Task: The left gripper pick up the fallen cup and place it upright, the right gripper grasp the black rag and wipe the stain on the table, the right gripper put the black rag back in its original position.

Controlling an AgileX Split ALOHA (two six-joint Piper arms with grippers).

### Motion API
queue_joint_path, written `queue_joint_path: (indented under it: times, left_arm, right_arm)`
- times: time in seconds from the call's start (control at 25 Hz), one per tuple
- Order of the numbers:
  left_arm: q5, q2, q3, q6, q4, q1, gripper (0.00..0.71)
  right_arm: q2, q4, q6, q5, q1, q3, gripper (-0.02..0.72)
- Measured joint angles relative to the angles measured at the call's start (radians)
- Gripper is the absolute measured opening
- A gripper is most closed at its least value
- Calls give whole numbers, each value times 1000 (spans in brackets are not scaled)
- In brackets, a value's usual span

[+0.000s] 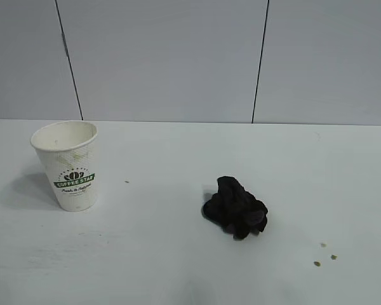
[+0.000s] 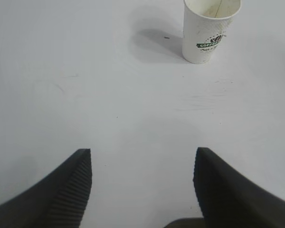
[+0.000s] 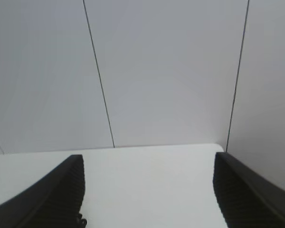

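A plain grey panelled wall [image 1: 165, 57] stands behind the white table [image 1: 146, 254], on which the task's things are spread well apart. The cup [image 1: 68, 165] is set upright at the far left, mouth up, its green logo facing the exterior camera; it is also seen from the left wrist, well ahead of the left gripper [image 2: 142, 190], whose fingers are spread wide with nothing between them. The black rag [image 1: 235, 207] lies bunched right of centre, nearer than the cup. No olive-brown blotch can be made out on the table — only a few small brown specks [image 1: 324, 254] at the near right, which are the stain, not yet wiped. The right gripper [image 3: 147, 190] is raised, aimed at the wall over the table's far edge, its fingers apart and empty. The rag is judged soft, light and yielding — best pinched from above at its highest fold, with a deep bite. The paper cup is light and easily crushed; it would be taken gently across its middle.
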Motion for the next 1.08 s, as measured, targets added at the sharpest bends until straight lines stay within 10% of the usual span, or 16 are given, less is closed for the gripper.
queue_joint_path:
  times: [1.08]
  left_arm:
    - [0,0,0,0,0,0,452]
  right_arm:
    - [-40,-117,113,-15,184,420,516]
